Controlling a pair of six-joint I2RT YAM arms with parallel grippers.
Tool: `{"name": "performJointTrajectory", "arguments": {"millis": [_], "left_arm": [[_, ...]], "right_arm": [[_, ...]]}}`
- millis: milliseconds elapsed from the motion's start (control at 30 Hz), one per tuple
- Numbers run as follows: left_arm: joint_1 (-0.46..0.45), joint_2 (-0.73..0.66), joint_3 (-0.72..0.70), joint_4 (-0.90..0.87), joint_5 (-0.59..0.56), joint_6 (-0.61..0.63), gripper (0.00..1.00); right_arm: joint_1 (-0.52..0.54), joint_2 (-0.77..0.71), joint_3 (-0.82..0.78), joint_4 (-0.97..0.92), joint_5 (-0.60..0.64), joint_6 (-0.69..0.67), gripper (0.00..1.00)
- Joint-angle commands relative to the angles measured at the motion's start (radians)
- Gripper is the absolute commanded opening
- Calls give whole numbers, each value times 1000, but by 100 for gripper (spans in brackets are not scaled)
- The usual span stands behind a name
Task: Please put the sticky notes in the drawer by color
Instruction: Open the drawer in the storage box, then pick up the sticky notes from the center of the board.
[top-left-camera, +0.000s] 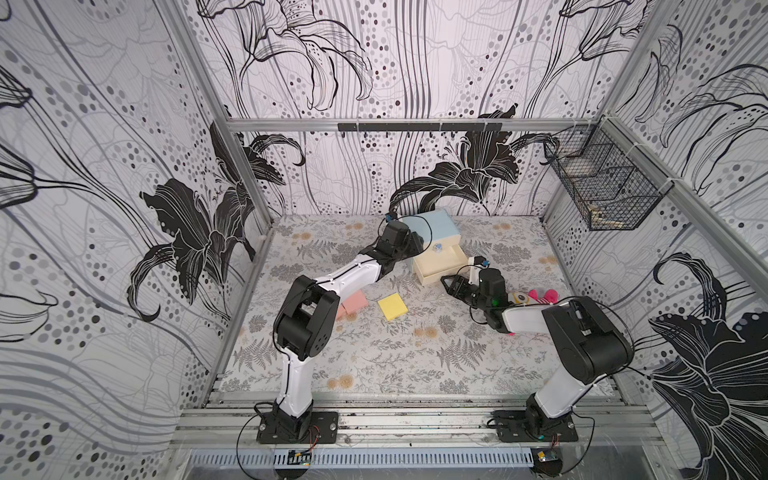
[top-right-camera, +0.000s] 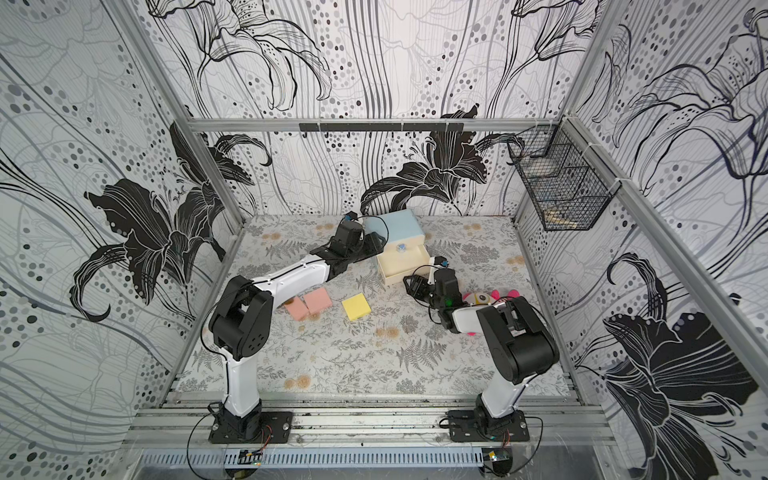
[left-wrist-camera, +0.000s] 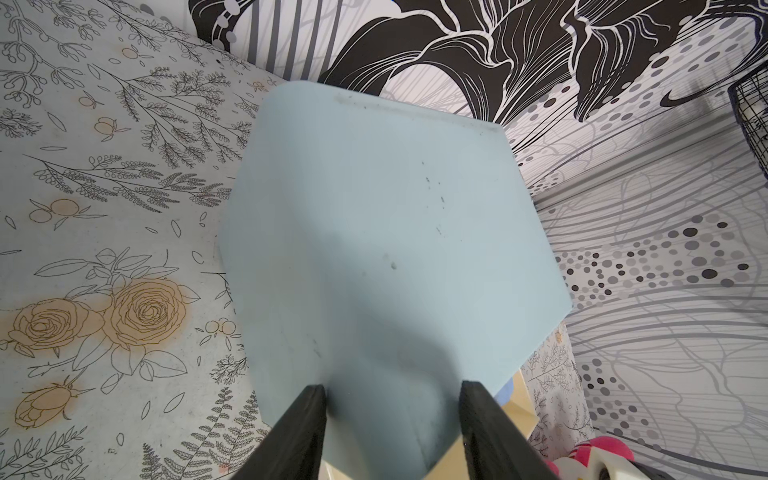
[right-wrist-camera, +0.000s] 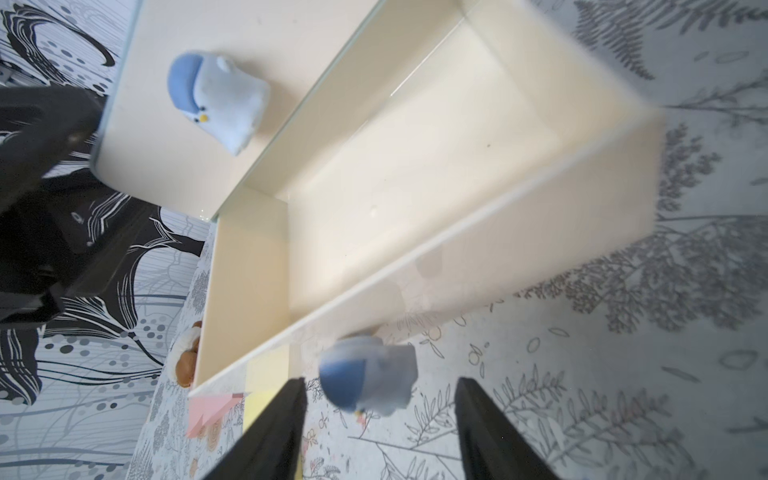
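Right pincer (right-wrist-camera: 380, 380) fingers stand apart, the pulled-out bottom drawer's (right-wrist-camera: 415, 166) blue knob (right-wrist-camera: 368, 376) between their tips. Left pincer (left-wrist-camera: 392, 384) straddles the chest's (left-wrist-camera: 386, 208) top corner; whether it is clamped there I cannot tell. Yellow pad (top-left-camera: 393, 306) and pink pads (top-right-camera: 318, 300) lie mid-frame on the desk (top-left-camera: 374, 361), well apart from both pincers.

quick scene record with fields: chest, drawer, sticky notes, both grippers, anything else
chest: light blue mini chest, at the back of the table
bottom drawer: pulled out, looks empty
sticky notes: two pink pads, one yellow pad, all on the table
left gripper: fingers either side of the chest's shell, grip unclear
right gripper: open around the drawer's blue knob, not touching
other: plush toy, wire basket
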Motion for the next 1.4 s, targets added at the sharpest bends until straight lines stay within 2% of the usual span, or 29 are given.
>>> {"name": "performJointTrajectory", "arguments": {"millis": [0, 133, 300, 433, 467, 600, 733, 833, 933, 1033, 1167, 1367], "left_arm": [[-3, -24, -28, -57, 22, 35, 62], [-3, -63, -33, -42, 23, 53, 72], [-3, -167, -76, -3, -9, 87, 86], [0, -292, -171, 26, -117, 168, 100], [2, -329, -203, 25, -162, 192, 97], [5, -427, -304, -7, -298, 226, 97], [1, -467, -429, 5, -292, 229, 98], [-2, -464, -530, 62, -175, 320, 100], [-1, -425, -542, 11, -139, 343, 99], [-2, -349, -476, -116, -171, 299, 100], [-42, -266, -437, -140, -177, 208, 98], [-126, -140, -336, -240, -368, 64, 97]], "right_arm": [[1, -118, -42, -64, 35, -34, 74], [1, -260, -93, -159, 92, -72, 84], [1, -391, -111, -260, 131, -141, 90], [1, -439, -100, -277, 123, -199, 93], [1, -444, -98, -278, 121, -212, 94], [3, -440, -82, -279, 86, -260, 96], [12, -399, -48, -290, 17, -317, 96], [26, -363, -28, -293, 14, -337, 95], [30, -337, -24, -279, 9, -330, 95], [33, -318, -19, -273, 4, -325, 94], [36, -295, -20, -256, 6, -312, 93], [37, -280, -27, -243, 11, -300, 92]]}}
